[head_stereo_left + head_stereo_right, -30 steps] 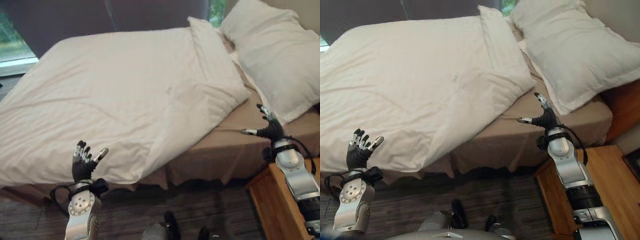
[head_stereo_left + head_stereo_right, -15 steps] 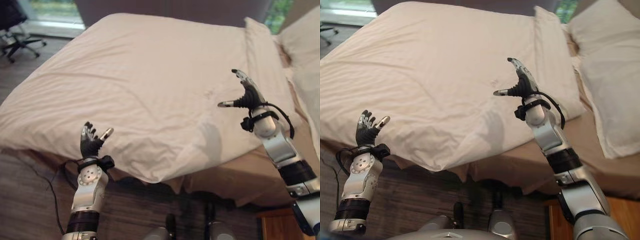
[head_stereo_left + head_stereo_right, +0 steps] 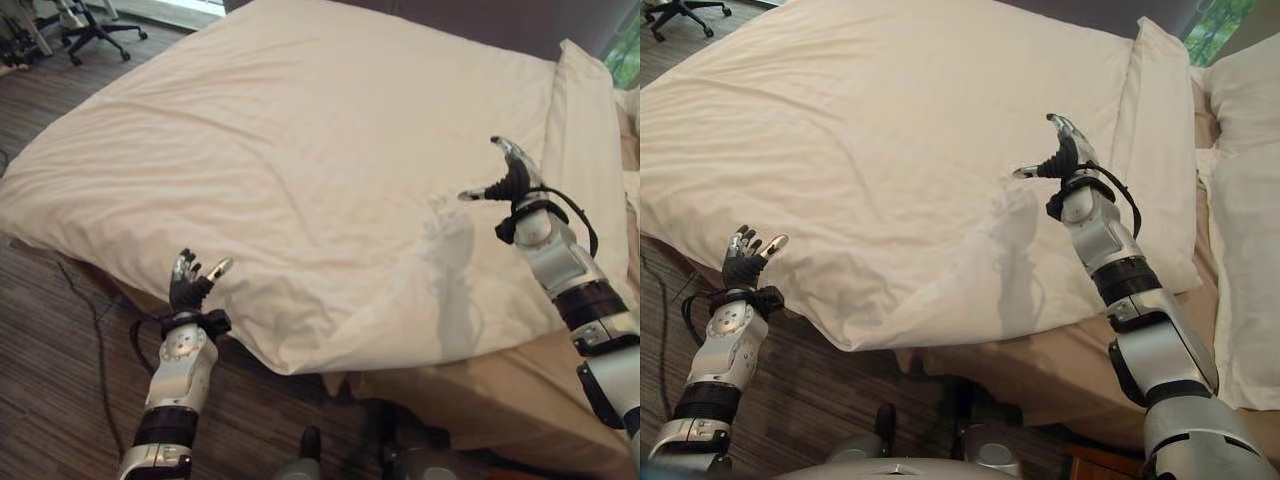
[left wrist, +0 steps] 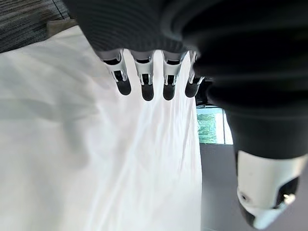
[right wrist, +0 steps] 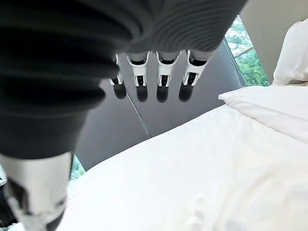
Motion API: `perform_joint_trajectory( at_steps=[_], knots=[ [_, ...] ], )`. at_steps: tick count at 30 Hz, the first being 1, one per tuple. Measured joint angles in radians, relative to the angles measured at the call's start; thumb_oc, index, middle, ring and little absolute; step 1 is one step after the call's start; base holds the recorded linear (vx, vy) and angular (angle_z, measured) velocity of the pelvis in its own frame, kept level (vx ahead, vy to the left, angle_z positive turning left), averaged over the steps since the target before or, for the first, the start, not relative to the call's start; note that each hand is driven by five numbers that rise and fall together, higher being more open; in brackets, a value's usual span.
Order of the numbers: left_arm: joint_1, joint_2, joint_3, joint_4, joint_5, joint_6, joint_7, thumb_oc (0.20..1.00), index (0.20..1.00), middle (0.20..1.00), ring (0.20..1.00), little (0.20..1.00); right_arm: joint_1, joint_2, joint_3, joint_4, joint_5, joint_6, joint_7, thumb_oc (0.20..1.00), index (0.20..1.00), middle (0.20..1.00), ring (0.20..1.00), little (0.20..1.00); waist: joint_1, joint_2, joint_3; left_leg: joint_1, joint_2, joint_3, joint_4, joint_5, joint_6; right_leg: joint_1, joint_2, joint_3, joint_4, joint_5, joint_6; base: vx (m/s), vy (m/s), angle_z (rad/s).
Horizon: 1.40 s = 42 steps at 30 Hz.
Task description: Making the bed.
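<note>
Right robot hand (image 3: 1065, 152) raised over duvet (image 3: 890, 150).

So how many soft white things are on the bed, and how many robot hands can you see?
Big white duvet: 1
White pillows: 2, the far one and the near one
Robot hands: 2, the left hand and the right hand
Total: 5

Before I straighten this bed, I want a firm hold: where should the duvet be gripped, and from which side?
Probably the near corner of the duvet, where it overhangs the mattress and hangs free, so fingers can close round the edge from below and the front. The left hand, open beside that near edge, looks closest. The right hand, also open, hovers over the flat middle, where nothing offers a grip.
</note>
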Motion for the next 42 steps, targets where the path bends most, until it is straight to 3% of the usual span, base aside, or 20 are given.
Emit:
perform_joint_trajectory(
  at_steps=[6, 12, 16, 20, 22, 26, 31, 32, 35, 36, 37, 38, 42],
  knots=[
    [-0.059, 0.022, -0.027, 0.079, -0.021, -0.027, 0.008, 1.000, 1.000, 1.000, 1.000, 1.000, -0.169, 0.018, 0.103, 0.101, 0.000, -0.015, -0.018, 1.000, 1.000, 1.000, 1.000, 1.000, 0.002, 0.067, 0.000, -0.128, 0.006, -0.010, 0.000, 0.036, -0.013, -0.131, 0.006, -0.021, 0.001, 0.027, -0.024, 0.00, -0.102, 0.07],
    [-0.111, 0.027, -0.081, 0.125, -0.022, -0.035, 0.021, 1.000, 1.000, 1.000, 1.000, 1.000, -0.219, 0.028, 0.156, 0.219, 0.003, -0.023, -0.036, 1.000, 1.000, 1.000, 1.000, 1.000, 0.005, 0.094, 0.002, -0.197, 0.014, -0.009, 0.000, 0.048, -0.028, -0.198, 0.013, -0.028, 0.001, 0.031, -0.030, 0.00, -0.126, 0.02],
    [-0.169, 0.026, -0.132, 0.186, -0.022, -0.042, 0.022, 1.000, 1.000, 1.000, 1.000, 1.000, -0.230, 0.046, 0.135, 0.233, 0.111, -0.023, -0.046, 1.000, 1.000, 1.000, 1.000, 1.000, 0.004, 0.131, 0.011, -0.254, 0.015, -0.013, 0.000, 0.066, -0.041, -0.246, 0.013, -0.045, 0.002, 0.035, -0.034, -0.03, -0.090, 0.11],
    [-0.012, -0.004, -0.065, 0.105, -0.023, -0.075, 0.001, 1.000, 1.000, 1.000, 1.000, 1.000, -0.255, 0.022, 0.134, 0.206, 0.137, -0.035, -0.074, 1.000, 1.000, 1.000, 1.000, 1.000, 0.010, 0.203, 0.025, -0.287, 0.017, -0.002, 0.000, 0.069, -0.042, -0.276, 0.012, -0.053, 0.001, 0.032, -0.030, -0.02, -0.074, 0.04],
    [0.067, -0.054, -0.050, 0.099, -0.058, -0.064, -0.014, 1.000, 1.000, 1.000, 1.000, 1.000, -0.266, -0.046, 0.137, 0.203, 0.134, -0.037, -0.078, 1.000, 1.000, 1.000, 1.000, 1.000, 0.034, 0.239, 0.026, -0.300, 0.017, 0.007, 0.000, 0.069, -0.042, -0.289, 0.013, -0.055, 0.002, 0.035, -0.034, -0.04, -0.098, 0.00],
    [0.131, -0.057, -0.051, 0.096, -0.060, -0.064, -0.024, 1.000, 1.000, 1.000, 1.000, 1.000, -0.294, -0.075, 0.135, 0.204, 0.116, -0.041, -0.098, 1.000, 1.000, 1.000, 1.000, 1.000, 0.045, 0.251, 0.028, -0.334, 0.023, 0.028, 0.000, 0.072, -0.042, -0.326, 0.018, -0.052, 0.002, 0.039, -0.040, -0.02, -0.046, -0.03],
    [0.090, -0.056, -0.052, 0.093, -0.060, -0.070, -0.030, 1.000, 1.000, 1.000, 1.000, 1.000, -0.309, -0.057, 0.144, 0.227, 0.093, -0.057, -0.107, 1.000, 1.000, 1.000, 1.000, 1.000, 0.047, 0.256, 0.028, -0.348, 0.026, 0.047, 0.000, 0.072, -0.042, -0.349, 0.024, -0.034, 0.002, 0.041, -0.040, -0.03, -0.082, -0.11],
    [0.062, -0.056, -0.051, 0.091, -0.060, -0.071, -0.031, 1.000, 1.000, 1.000, 1.000, 1.000, -0.320, -0.057, 0.213, 0.226, 0.068, -0.058, -0.104, 1.000, 1.000, 1.000, 1.000, 1.000, 0.045, 0.256, 0.028, -0.349, 0.029, 0.058, 0.000, 0.072, -0.042, -0.357, 0.028, -0.019, 0.002, 0.043, -0.041, -0.02, -0.050, -0.17],
    [0.036, -0.055, -0.050, 0.088, -0.061, -0.072, -0.032, 1.000, 1.000, 1.000, 1.000, 1.000, -0.327, -0.058, 0.253, 0.202, 0.005, -0.059, -0.093, 1.000, 1.000, 1.000, 1.000, 1.000, 0.036, 0.256, 0.028, -0.345, 0.033, 0.077, 0.000, 0.072, -0.042, -0.357, 0.032, -0.009, 0.002, 0.049, -0.045, -0.02, -0.002, -0.15],
    [0.035, -0.055, -0.049, 0.076, -0.060, -0.072, -0.031, 1.000, 1.000, 1.000, 1.000, 1.000, -0.333, -0.069, 0.281, 0.181, -0.061, -0.042, -0.098, 1.000, 1.000, 1.000, 1.000, 1.000, 0.032, 0.256, 0.028, -0.344, 0.033, 0.082, 0.000, 0.072, -0.042, -0.358, 0.033, -0.001, 0.002, 0.050, -0.046, -0.01, 0.022, -0.14],
    [0.041, -0.062, -0.046, 0.036, -0.060, -0.074, -0.030, 1.000, 1.000, 1.000, 1.000, 1.000, -0.347, -0.121, 0.366, 0.133, -0.249, -0.012, -0.117, 1.000, 1.000, 1.000, 1.000, 1.000, 0.031, 0.256, 0.028, -0.343, 0.033, 0.091, 0.000, 0.072, -0.042, -0.360, 0.033, 0.004, 0.002, 0.053, -0.043, 0.00, 0.030, -0.13],
    [0.054, -0.066, -0.043, 0.005, -0.060, -0.077, -0.030, 1.000, 1.000, 1.000, 1.000, 1.000, -0.357, -0.154, 0.426, 0.109, -0.339, 0.008, -0.119, 1.000, 1.000, 1.000, 1.000, 1.000, 0.031, 0.256, 0.028, -0.342, 0.033, 0.096, 0.000, 0.072, -0.042, -0.360, 0.033, 0.007, 0.002, 0.053, -0.042, -0.02, 0.041, -0.13],
    [0.083, -0.072, -0.040, 0.000, -0.060, -0.094, -0.028, 1.000, 1.000, 1.000, 1.000, 1.000, -0.379, -0.177, 0.441, 0.088, -0.605, 0.046, -0.105, 1.000, 1.000, 1.000, 1.000, 1.000, 0.025, 0.256, 0.028, -0.330, 0.033, 0.109, -0.001, 0.072, -0.042, -0.354, 0.035, 0.017, 0.002, 0.055, -0.042, -0.01, 0.039, -0.07]
  ],
)
